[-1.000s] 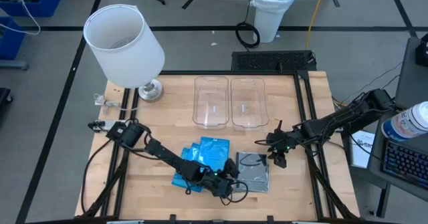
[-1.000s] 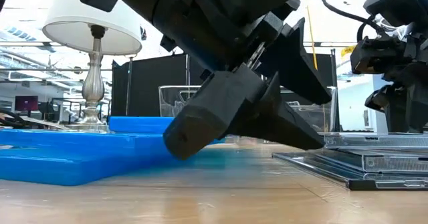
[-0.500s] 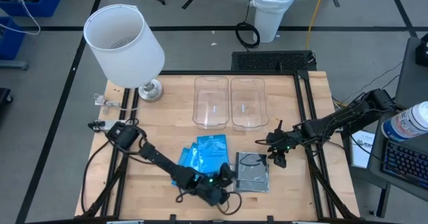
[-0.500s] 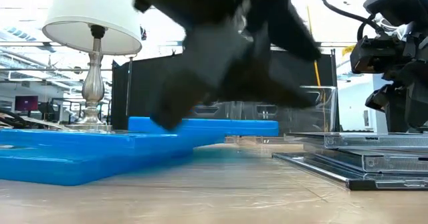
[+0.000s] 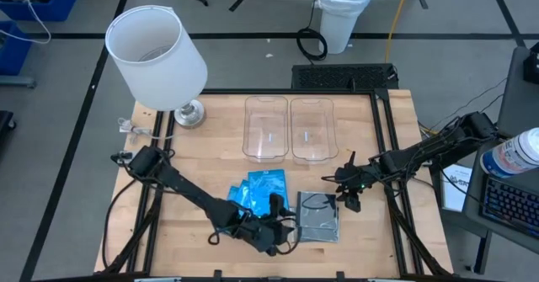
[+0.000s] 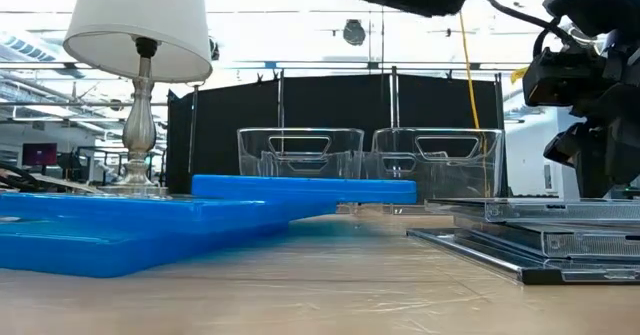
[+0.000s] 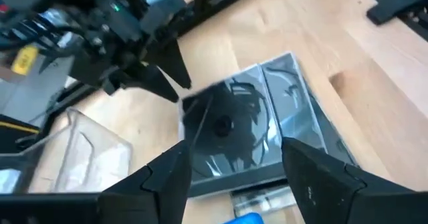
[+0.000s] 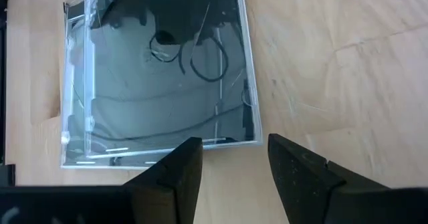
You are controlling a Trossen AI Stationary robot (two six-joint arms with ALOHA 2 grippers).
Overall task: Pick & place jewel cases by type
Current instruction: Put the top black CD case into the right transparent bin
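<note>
The left gripper (image 5: 276, 217) hangs above the table's near edge with its two dark fingers (image 7: 164, 184) spread apart and nothing between them, touching no case. Just ahead of those open jaws, past the fingertips, lies the stack of dark grey transparent jewel cases (image 7: 251, 127), the top one flat with a black hub at its middle; it sits in line with the gap between the fingers, clear of both. To one side of the jaws, partly under the arm, the bright blue jewel cases (image 5: 257, 194) lie overlapped on the wooden table (image 5: 210, 147), one resting tilted across another in the low view. On the far side of the grey stack from the left jaws, the right gripper (image 5: 349, 195) waits just off the stack's edge; its fingers (image 8: 175, 177) stand parted and hold nothing, and the same transparent case lies flat directly ahead of them, its near edge just beyond the fingertips and not between them. Farther back, well beyond both sets of jaws, two clear plastic bins (image 5: 289, 129) stand side by side, and a white-shaded lamp (image 5: 160, 59) stands at the table's far left corner.
</note>
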